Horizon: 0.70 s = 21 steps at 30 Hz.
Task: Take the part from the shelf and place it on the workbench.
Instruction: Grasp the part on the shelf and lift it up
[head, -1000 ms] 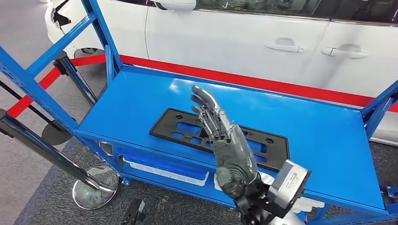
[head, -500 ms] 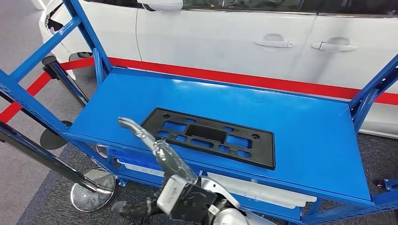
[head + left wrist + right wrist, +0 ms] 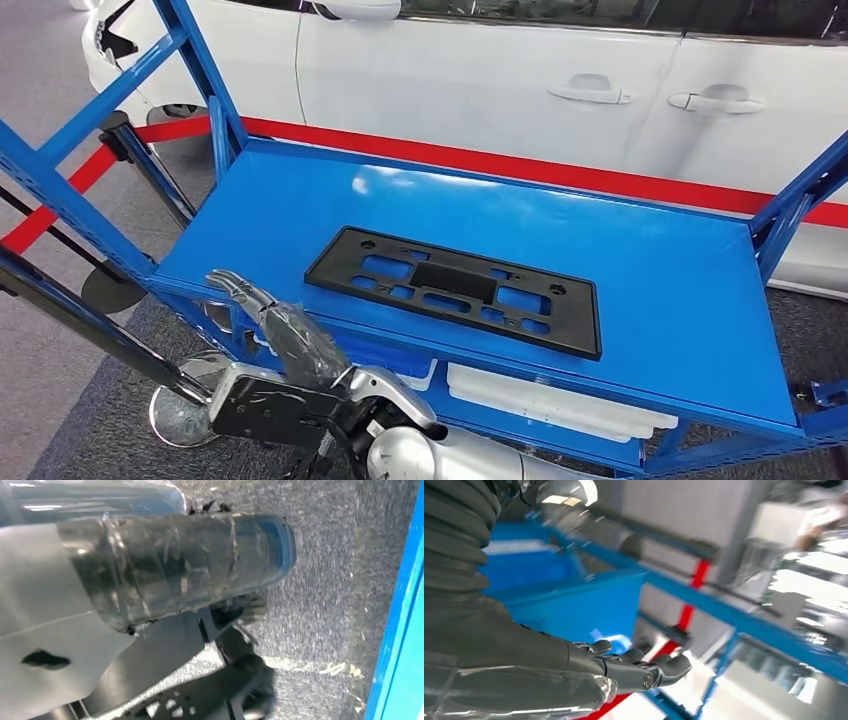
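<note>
The flat black rectangular plastic part (image 3: 455, 291) lies lengthwise left-to-right on the blue metal shelf (image 3: 660, 280), right of and beyond the right hand (image 3: 268, 315), whose empty fingers are loosely extended.

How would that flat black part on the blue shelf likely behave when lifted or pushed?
The black part looks thin and full of cut-outs, so probably light. Held by one end, it may flex slightly. Lying flat on the glossy blue shelf, it would likely slide rather than tip or roll.

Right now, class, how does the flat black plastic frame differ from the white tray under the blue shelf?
The flat black plastic frame lies on top of the blue shelf, fully visible and pierced with cutouts. The white tray sits beneath the shelf, partly hidden, with no visible holes. Both are long and low.
</note>
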Each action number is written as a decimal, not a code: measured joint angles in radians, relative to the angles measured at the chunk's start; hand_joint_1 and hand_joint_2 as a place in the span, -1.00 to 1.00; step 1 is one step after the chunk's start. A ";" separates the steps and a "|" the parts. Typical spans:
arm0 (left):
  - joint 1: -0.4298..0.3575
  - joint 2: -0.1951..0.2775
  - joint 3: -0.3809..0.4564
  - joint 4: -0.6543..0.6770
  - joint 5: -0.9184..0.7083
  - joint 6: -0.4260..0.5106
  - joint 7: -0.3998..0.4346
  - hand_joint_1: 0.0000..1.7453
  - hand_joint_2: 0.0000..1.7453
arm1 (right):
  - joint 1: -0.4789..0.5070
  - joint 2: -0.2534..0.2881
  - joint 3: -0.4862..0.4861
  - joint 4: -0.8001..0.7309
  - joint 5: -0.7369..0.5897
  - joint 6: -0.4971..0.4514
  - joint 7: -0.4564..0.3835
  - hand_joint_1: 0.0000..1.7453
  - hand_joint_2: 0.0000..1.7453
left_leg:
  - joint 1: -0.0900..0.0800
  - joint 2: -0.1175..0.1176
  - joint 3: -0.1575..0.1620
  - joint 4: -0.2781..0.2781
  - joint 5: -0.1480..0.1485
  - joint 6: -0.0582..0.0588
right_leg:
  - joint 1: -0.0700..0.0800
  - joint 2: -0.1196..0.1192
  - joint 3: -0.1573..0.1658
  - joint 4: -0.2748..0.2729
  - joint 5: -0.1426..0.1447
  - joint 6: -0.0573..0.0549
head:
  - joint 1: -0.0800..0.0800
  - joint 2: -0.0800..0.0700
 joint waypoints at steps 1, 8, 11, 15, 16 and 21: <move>-0.002 -0.001 -0.001 0.000 0.000 -0.001 0.002 -1.00 -1.00 | -0.009 0.006 0.007 0.025 0.013 -0.006 0.008 -1.00 1.00 | -0.001 0.000 -0.004 0.007 -0.003 -0.005 | 0.000 -0.002 0.023 -0.045 0.012 -0.003 | 0.000 0.000; -0.007 -0.005 -0.001 0.000 0.004 -0.002 0.004 -1.00 -1.00 | -0.042 0.039 0.039 0.146 0.026 -0.038 0.035 -1.00 1.00 | 0.004 0.001 -0.057 0.109 -0.062 -0.036 | 0.001 0.003 0.034 -0.081 0.024 -0.041 | -0.007 0.000; -0.007 -0.008 -0.001 0.000 0.012 0.003 0.004 -1.00 -1.00 | -0.059 0.045 0.052 0.211 0.043 -0.090 0.074 -1.00 1.00 | 0.007 0.001 -0.138 0.277 -0.121 -0.044 | 0.003 0.004 0.034 -0.081 0.025 -0.043 | -0.009 0.000; -0.005 -0.013 -0.001 0.000 0.025 0.014 0.003 -1.00 -1.00 | -0.097 0.047 0.066 0.298 0.113 -0.175 0.133 -1.00 1.00 | 0.010 0.000 -0.069 0.123 -0.021 -0.038 | 0.003 0.011 0.036 -0.081 0.025 -0.042 | -0.009 0.000; -0.005 -0.015 -0.002 0.000 0.027 0.016 0.002 -1.00 -1.00 | -0.107 0.048 0.068 0.312 0.130 -0.191 0.145 -1.00 1.00 | 0.008 -0.002 -0.040 0.064 -0.004 -0.036 | 0.005 0.013 0.035 -0.081 0.024 -0.040 | -0.009 0.000; 0.000 -0.024 -0.004 0.000 0.037 0.031 0.011 -1.00 -1.00 | -0.148 0.050 0.089 0.404 0.218 -0.223 0.224 -1.00 1.00 | 0.002 -0.008 -0.014 0.001 0.008 -0.014 | 0.004 0.014 0.025 -0.078 0.021 -0.014 | -0.006 0.000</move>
